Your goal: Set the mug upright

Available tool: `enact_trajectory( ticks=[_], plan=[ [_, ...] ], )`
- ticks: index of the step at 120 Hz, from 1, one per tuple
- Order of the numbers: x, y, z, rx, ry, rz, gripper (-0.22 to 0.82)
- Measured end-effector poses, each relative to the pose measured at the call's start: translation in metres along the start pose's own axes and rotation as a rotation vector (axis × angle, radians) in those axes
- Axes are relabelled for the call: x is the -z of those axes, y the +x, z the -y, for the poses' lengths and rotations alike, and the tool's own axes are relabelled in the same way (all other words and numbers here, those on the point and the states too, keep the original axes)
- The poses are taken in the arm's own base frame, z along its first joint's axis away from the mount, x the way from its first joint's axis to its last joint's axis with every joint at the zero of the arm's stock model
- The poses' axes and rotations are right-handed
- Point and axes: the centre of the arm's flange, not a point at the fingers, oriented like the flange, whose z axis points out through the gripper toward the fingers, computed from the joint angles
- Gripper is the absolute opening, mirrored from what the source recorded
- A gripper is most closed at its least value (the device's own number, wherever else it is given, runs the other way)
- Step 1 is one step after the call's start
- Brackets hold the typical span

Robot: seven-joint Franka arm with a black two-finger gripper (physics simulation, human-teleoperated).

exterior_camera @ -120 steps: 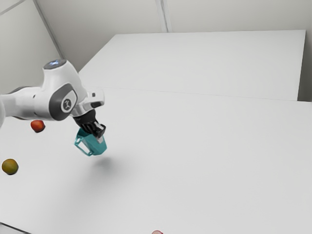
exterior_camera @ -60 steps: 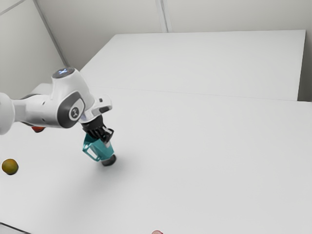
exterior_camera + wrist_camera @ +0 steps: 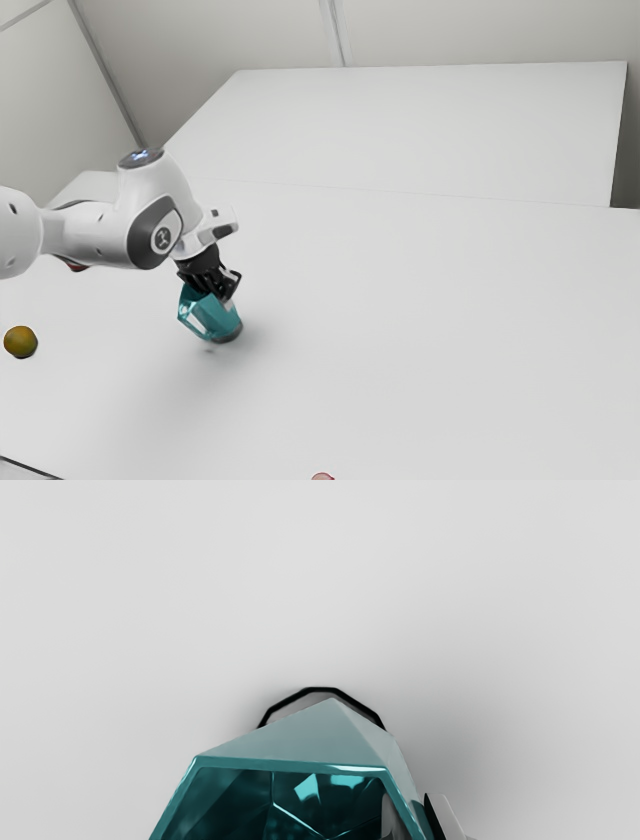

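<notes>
In the exterior view my gripper (image 3: 228,290) is low over the white table (image 3: 420,330), holding the teal mug (image 3: 208,314). The mug is tilted, its lower end close to the tabletop; whether it touches is unclear. Seen in the wrist view, the mouth of the mug (image 3: 290,767) faces my hand. My gripper (image 3: 411,812) pinches the mug's side wall, one finger inside and the other finger (image 3: 445,815) outside. A dark-edged round patch (image 3: 320,690) borders the mug's far end, shadow or object I cannot tell.
An olive-coloured ball (image 3: 20,342) rests at the exterior view's left. Part of a red object (image 3: 77,267) shows below the arm. A small pinkish thing (image 3: 322,477) is cut off by the bottom edge. A large white panel (image 3: 420,130) stands behind the table.
My hand has moved down and toward the exterior view's right, carrying the mug. The mug has turned somewhat, and a dark patch now shows at its lower end. The arm covers more of the red object.
</notes>
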Motion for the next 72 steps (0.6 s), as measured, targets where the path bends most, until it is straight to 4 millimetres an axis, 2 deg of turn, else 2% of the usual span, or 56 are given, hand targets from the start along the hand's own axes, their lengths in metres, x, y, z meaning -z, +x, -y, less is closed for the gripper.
enact_trajectory(
  ticks=[55,72],
  plan=[
    [-0.012,0.001,-0.002,0.020,-0.007,0.013,-0.17],
    [-0.009,0.002,-0.004,0.011,-0.007,0.002,-0.04]
  ],
)
